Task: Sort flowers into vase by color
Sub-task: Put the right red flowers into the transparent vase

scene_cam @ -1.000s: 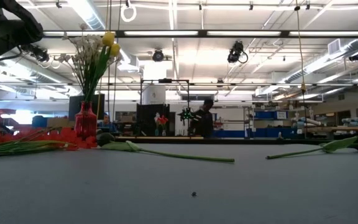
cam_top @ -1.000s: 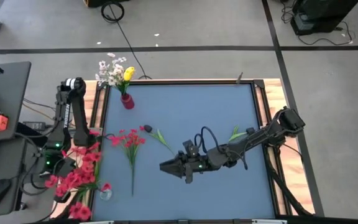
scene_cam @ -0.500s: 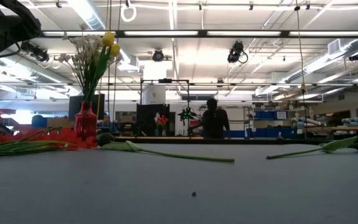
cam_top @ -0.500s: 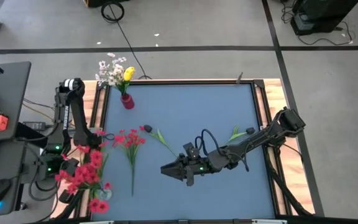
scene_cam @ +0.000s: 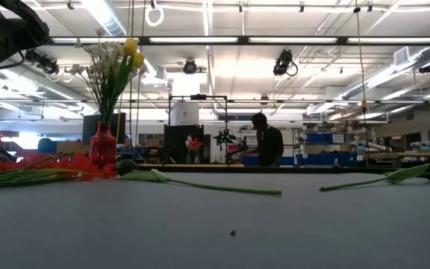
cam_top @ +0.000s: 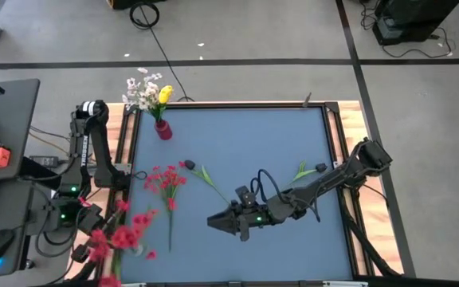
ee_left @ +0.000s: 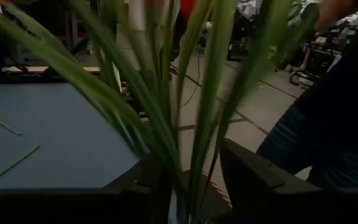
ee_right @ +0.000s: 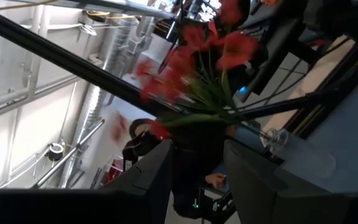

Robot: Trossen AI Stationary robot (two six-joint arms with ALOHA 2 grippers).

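Item: flower sorting, left-side release in progress. Left gripper (ee_left: 188,168), at the table's (cam_top: 245,135) front-left corner: jaws now parted, where a second ago they were clenched; green stems run loose between its fingers (ee_left: 253,177), no longer pinched as far as the left wrist view shows. Red bunch (cam_top: 122,237): blurred in the high view and shifted toward the table's front edge compared with half a second ago, so judged to be dropping or tipping after the release; a clear glass vessel (ee_right: 278,138) sits by its stems, but whether the stems stand in it cannot be told. Red vase (cam_top: 163,129): upright near the back-left corner, holding white blossoms (cam_top: 140,92) and two yellow tulips (cam_top: 165,95), unchanged. Loose on the table: red spray (cam_top: 166,178) near the left edge, dark-bud flower (cam_top: 188,165) just beside it, second dark-bud flower (cam_top: 319,167) toward the right edge; all unmoved. Right gripper (cam_top: 213,219): hovering over mid-table toward the front edge, jaws apart, empty. Assessment: the red bunch is being let go at the left edge; three single flowers remain unsorted, and the red spray is probably next.
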